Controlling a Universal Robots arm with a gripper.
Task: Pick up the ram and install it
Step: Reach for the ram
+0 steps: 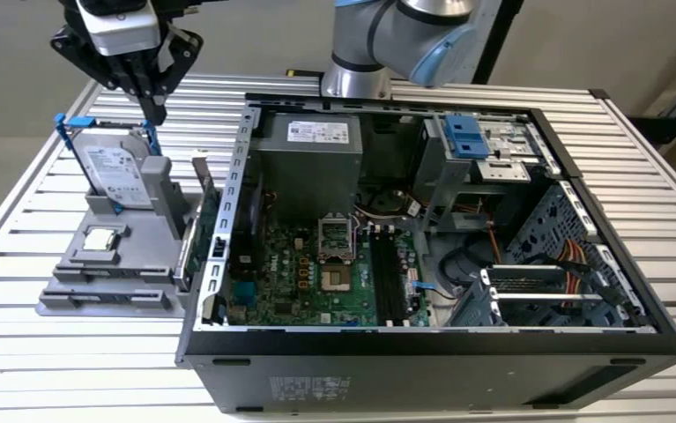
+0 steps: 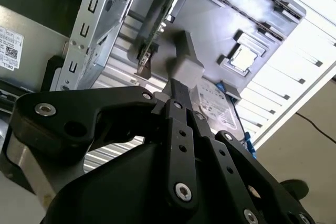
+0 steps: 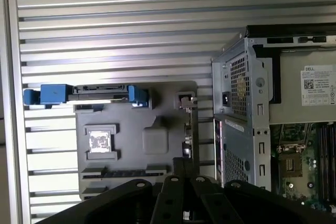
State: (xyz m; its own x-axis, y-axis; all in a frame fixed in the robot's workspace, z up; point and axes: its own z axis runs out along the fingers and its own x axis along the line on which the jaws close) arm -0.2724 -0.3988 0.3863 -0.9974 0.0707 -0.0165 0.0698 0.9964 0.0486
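Expansion card on edge in narrow gap: case side wall [image 1: 239,167] just beside on exterior view's right, grey post [image 1: 161,189] and hard drive [image 1: 118,172] on left. Open air above holder [image 1: 91,300]; gripper [image 1: 154,113] there, fingers together. Memory slots [image 1: 387,278] open from above; drive cage [image 1: 479,150] crowds far corner.

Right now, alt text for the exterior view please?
The gripper, fingers shut and empty, hangs over a gray holder where the ram sits in low slots in front of a blue-framed hard drive. An open computer case sits on the exterior view's right, on a slatted table.
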